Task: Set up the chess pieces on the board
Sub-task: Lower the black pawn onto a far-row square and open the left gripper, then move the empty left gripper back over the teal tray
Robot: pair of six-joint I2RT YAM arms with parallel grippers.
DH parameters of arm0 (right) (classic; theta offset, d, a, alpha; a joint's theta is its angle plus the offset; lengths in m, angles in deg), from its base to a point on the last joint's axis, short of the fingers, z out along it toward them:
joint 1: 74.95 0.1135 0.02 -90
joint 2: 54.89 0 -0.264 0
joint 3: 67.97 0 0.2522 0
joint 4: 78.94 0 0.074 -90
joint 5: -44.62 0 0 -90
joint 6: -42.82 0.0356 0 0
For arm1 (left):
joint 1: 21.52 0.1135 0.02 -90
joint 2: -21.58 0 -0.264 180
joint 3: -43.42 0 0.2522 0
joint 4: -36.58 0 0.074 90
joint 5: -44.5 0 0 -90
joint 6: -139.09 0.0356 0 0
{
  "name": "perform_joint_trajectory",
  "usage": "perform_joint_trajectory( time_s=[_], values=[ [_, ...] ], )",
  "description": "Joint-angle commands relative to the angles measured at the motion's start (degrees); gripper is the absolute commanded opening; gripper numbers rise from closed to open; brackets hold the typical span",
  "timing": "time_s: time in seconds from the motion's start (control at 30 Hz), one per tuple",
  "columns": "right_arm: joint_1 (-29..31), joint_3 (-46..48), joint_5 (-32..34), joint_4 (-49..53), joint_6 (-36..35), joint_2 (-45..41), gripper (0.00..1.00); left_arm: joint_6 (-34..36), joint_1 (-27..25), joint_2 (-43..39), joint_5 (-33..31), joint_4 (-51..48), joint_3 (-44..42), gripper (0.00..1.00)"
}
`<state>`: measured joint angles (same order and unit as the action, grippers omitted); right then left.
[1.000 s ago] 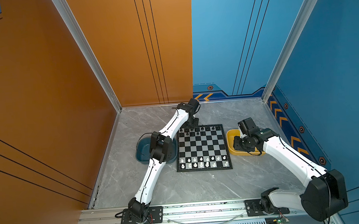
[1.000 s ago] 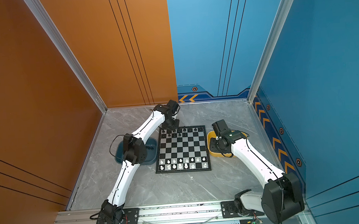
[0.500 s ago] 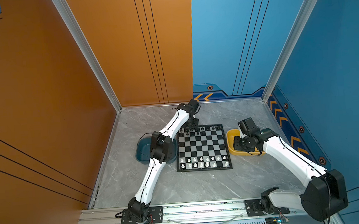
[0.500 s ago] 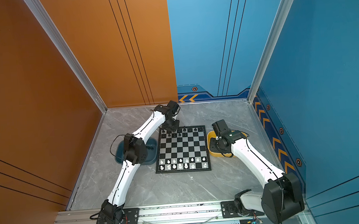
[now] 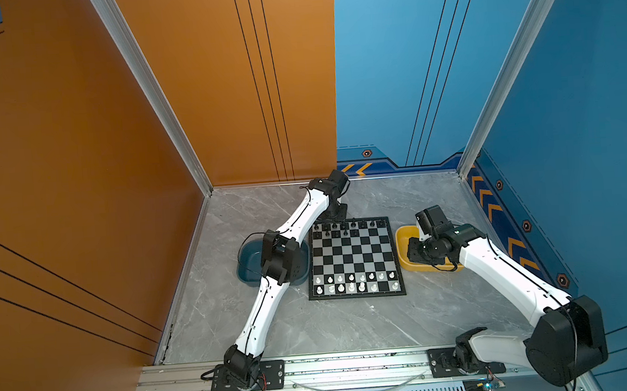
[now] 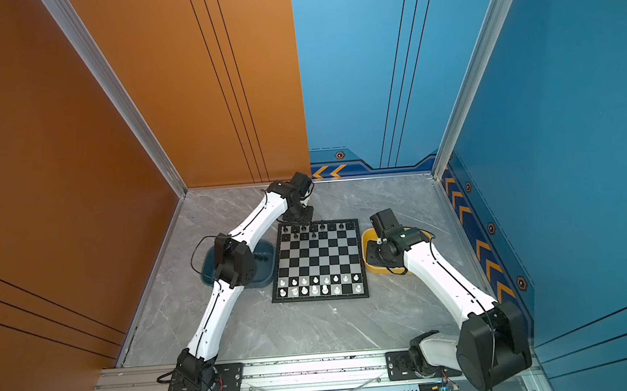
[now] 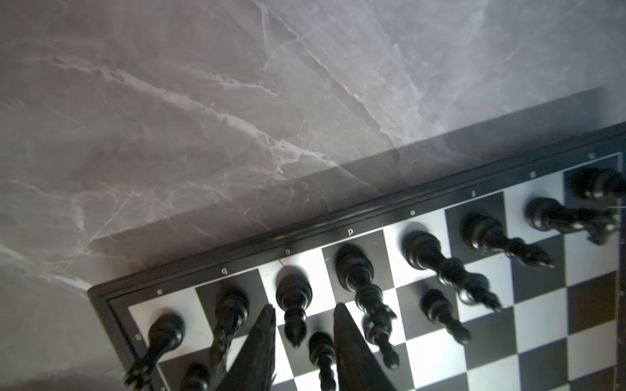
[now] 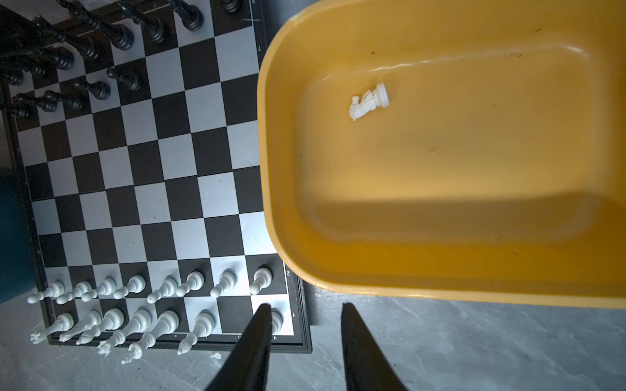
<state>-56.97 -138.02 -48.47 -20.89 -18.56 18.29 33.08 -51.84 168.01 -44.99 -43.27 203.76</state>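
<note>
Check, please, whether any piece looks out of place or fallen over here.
One white knight lies on its side in the yellow tray, off the board, and one square in the white back row stands bare.

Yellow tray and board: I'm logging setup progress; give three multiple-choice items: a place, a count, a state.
1. Where does the toppled white knight rest?
A. in the teal tray
B. in the yellow tray
C. on the bare table

2. How many white pawns stand on the board?
A. four
B. six
C. eight

3. The right gripper is:
A. open and empty
B. shut on a pawn
C. shut on the knight

B: it lies on its side on the tray floor.
C: a full row of eight in the right wrist view.
A: its fingers stand apart, nothing between.
</note>
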Motion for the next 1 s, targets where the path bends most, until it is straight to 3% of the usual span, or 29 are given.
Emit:
perform_joint_trajectory(
  time_s=[0.0,0.3,0.63,0.83,0.97],
  values=[
    [0.1,-0.9,-0.9,-0.6,1.0,0.8,0.37,0.5,0.7,-8.5,-1.4,-1.2,-0.2,0.32],
    [1.2,-1.6,-0.3,-0.6,1.4,1.4,0.37,0.5,4.1,-24.1,-7.5,-1.0,-13.9,0.31],
    [3.1,-3.4,0.1,-0.5,1.6,3.3,0.37,-2.5,11.3,-43.2,-8.3,9.6,-47.2,0.31],
    [5.2,-5.0,0.9,0.3,1.7,4.9,0.36,-5.2,14.2,-47.5,-6.5,16.3,-61.4,0.3],
    [5.7,-5.4,1.2,0.5,1.8,4.9,0.37,-5.8,15.1,-46.1,-5.5,18.9,-65.2,0.3]
  ],
)
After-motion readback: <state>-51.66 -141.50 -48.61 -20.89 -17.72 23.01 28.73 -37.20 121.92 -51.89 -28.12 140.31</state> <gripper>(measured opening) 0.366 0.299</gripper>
